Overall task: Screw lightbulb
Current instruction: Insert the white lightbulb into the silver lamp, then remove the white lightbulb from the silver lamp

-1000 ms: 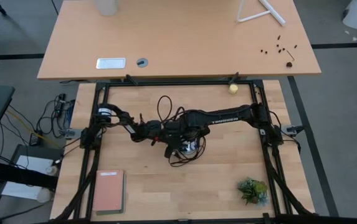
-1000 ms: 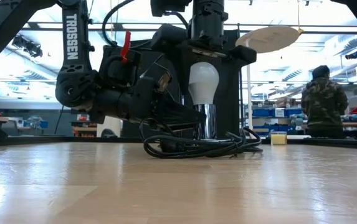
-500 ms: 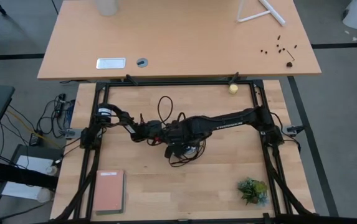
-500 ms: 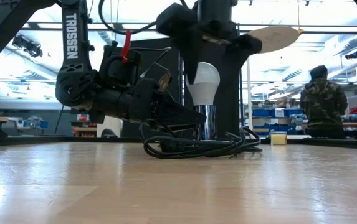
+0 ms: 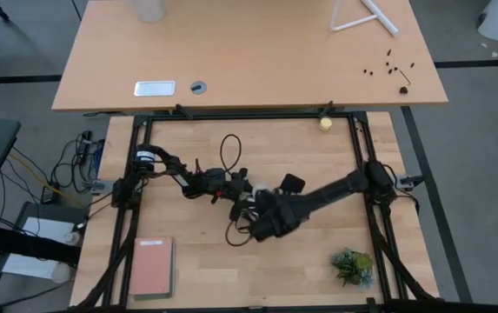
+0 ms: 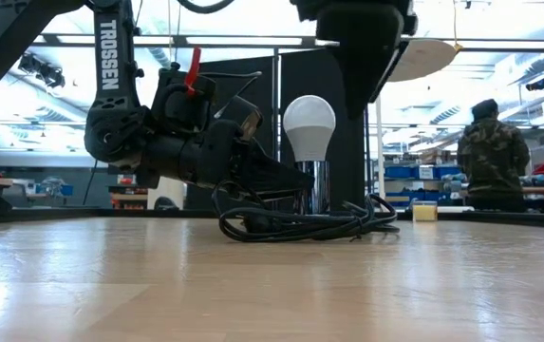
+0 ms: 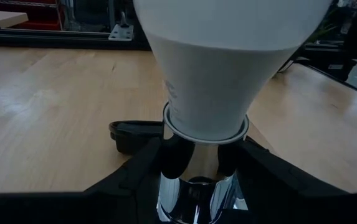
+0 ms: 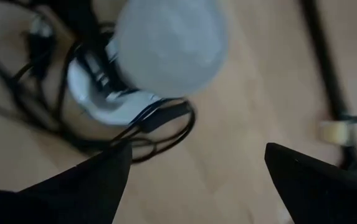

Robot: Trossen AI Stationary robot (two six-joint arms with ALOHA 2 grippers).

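Observation:
The white lightbulb [image 6: 309, 123] stands upright with its narrow base in a chrome socket [image 6: 315, 186] at the table's middle; the socket stands on its round base [image 8: 106, 93]. My left gripper [image 6: 286, 180] reaches in low and almost level from the table's left and is shut on the socket. My right gripper [image 6: 362, 76] hangs above and beside the bulb toward the near edge, tilted down, wide open and touching nothing. In its wrist view the bulb's dome [image 8: 169, 43] lies ahead of the spread fingers [image 8: 85, 180]. My left gripper pinches the chrome socket's neck [image 7: 194, 180], just below the bulb's base, between its two fingers [image 7: 138, 171]. The fingers come nearly level from the table's left, one on each side. The socket stands upright on the table with the bulb on top.
The socket's black cord [image 6: 295, 226] lies in loops around the socket and toward the near edge. A red notebook [image 5: 153, 268] lies near left, a small plant [image 5: 353, 265] near right, a yellowish ball [image 5: 325, 123] at the far edge. A person [image 6: 495, 157] stands in the room behind.
My right gripper has drawn off the bulb's top and swung toward the table's right, rolling and tipping as it went. The bulb has stayed upright in the socket.

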